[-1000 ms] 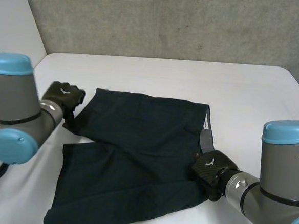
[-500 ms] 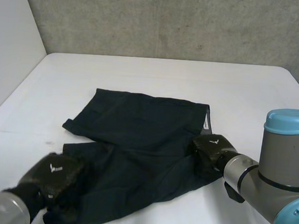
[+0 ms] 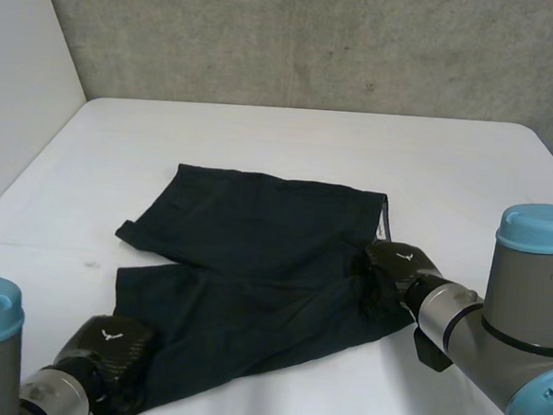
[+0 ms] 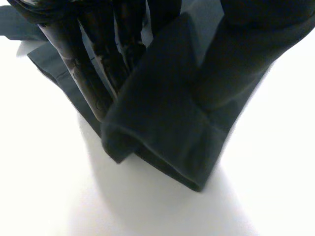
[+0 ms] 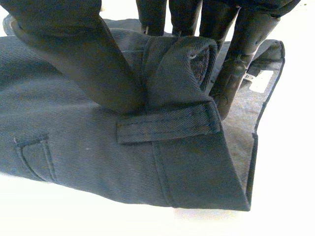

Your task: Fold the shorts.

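We see shorts point(image 3: 254, 253) spread flat on table point(image 3: 310, 139). Our left hand point(image 3: 105, 347) has left shorts' far leg hem, now at near leg's hem corner point(image 4: 157, 142), fingers and thumb clamped on cloth. Our right hand point(image 3: 398, 266) has slid onto shorts' waistband point(image 5: 179, 56) by belt loop point(image 5: 167, 125), pinching it. We judge both grips set; lifting near half over far half should follow.

Matt twill cloth on the shorts point(image 3: 254, 263), glossy woven shell on my left hand point(image 3: 106, 343) and right hand point(image 3: 401, 264), smooth table point(image 3: 309, 143), rough concrete wall point(image 3: 317, 39) at twelve o'clock.
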Motion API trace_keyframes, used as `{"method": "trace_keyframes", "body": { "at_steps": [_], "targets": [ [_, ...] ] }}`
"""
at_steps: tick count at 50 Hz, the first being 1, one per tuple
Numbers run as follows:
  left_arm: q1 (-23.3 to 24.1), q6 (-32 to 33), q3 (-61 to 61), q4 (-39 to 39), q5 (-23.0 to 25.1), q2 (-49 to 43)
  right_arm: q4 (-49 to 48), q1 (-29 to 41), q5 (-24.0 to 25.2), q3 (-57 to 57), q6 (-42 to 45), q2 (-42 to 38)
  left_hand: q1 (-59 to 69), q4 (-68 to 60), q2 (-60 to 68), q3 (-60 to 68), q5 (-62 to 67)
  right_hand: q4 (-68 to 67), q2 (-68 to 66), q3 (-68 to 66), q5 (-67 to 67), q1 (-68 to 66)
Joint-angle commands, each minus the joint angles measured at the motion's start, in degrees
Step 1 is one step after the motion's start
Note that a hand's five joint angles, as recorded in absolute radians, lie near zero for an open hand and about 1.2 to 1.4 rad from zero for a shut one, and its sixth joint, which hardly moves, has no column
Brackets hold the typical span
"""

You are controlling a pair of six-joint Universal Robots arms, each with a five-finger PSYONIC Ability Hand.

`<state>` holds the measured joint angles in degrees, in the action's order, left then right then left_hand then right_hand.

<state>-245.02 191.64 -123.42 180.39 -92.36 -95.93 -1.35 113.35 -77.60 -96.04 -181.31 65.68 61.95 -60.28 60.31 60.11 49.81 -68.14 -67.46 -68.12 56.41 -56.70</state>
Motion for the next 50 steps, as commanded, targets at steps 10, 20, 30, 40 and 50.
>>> {"method": "trace_keyframes", "body": {
  "at_steps": [10,20,30,40,50],
  "targets": [
    [2.36,14.62,4.59,-18.38,-0.02,15.07,25.57,-0.76,1.32,-4.58,47.3,11.47,18.05,-19.72,19.69,19.89,20.19,-11.86,-12.54,-11.88,13.59,-23.3],
    [-1.33,29.31,9.77,-24.83,0.07,12.97,40.21,-4.63,3.95,-4.6,60.73,15.88,18.05,-19.72,19.69,19.89,20.19,-11.86,-12.54,-11.88,13.59,-23.3],
    [-1.25,28.44,31.99,-14.45,-0.54,-7.23,30.01,-4.27,2.91,14.02,38.67,2.01,18.05,-19.72,19.69,19.89,20.19,-11.86,-12.54,-11.88,13.59,-23.3],
    [1.48,25.19,62.49,-13.66,-2.21,-31.49,22.28,-4.36,-9.14,25.02,36.64,-8.11,18.05,-19.72,19.69,19.89,20.19,-11.86,-12.54,-11.88,13.59,-23.3],
    [2.01,25.45,82.09,-12.26,-4.59,-48.1,10.94,-3.92,-11.6,29.69,36.46,-14.79,18.05,-19.72,19.69,19.89,20.19,-11.86,-12.54,-11.88,13.59,-23.3]
  ]
}}
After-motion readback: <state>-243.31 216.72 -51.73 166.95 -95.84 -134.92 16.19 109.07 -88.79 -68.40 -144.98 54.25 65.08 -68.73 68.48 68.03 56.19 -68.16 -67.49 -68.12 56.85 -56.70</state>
